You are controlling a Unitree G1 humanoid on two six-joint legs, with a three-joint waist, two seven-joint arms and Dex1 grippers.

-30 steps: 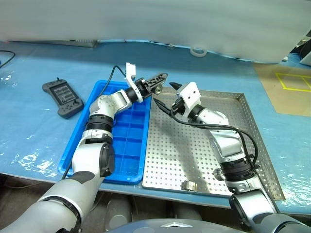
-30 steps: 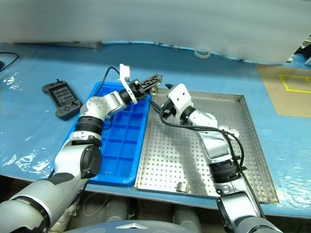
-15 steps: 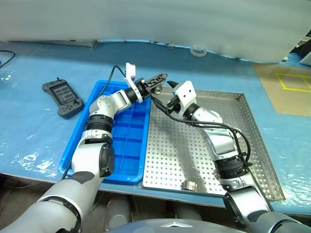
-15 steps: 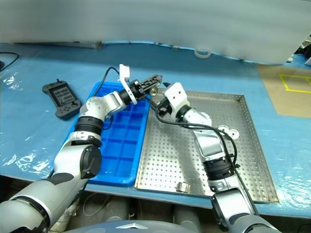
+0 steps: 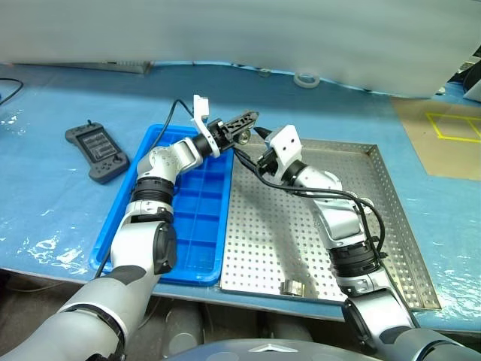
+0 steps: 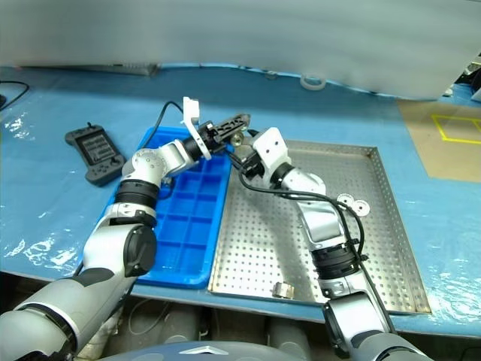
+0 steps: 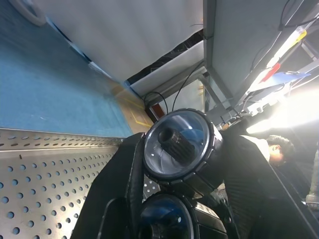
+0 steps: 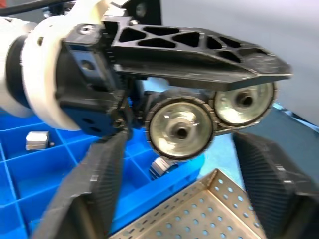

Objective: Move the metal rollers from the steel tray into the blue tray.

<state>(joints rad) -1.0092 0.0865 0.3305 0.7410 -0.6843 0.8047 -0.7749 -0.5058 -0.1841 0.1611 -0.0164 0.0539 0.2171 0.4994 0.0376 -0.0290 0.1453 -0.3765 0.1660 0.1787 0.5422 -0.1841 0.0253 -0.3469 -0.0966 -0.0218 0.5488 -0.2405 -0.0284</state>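
We see the left tool (image 5: 242, 123) raised over the far end of the bright blue plastic tray with square compartments (image 5: 180, 218), near the seam with the large perforated steel tray (image 5: 301, 233). Its two black fingers are clamped on a pair of shiny round metal rollers (image 8: 180, 130), side by side between the pads. In the right wrist view their flat circular faces, each with a small centre hole, look straight at that camera, so their axes run across the left tool's fingers, and the pair lines up along the length of those fingers.

The right tool (image 5: 261, 135) sits just beside the left one, pointing at it from the steel tray side. Its fingers (image 8: 97, 184) stand apart on either side of the held rollers without touching them, so we call it open around them; the rollers lie between and just ahead of its fingertips.

Elsewhere, a small silver roller (image 8: 38, 140) lies in a blue compartment, and another (image 8: 159, 167) rests in a compartment right under the clamped pair. One short metal cylinder (image 5: 291, 286) lies on its side at the near edge of the steel tray, and two flat round pieces (image 6: 353, 203) sit toward its right side. A dark grey handheld controller (image 5: 96, 152) lies on the blue-covered worktop (image 5: 52, 203), left of the blue tray.
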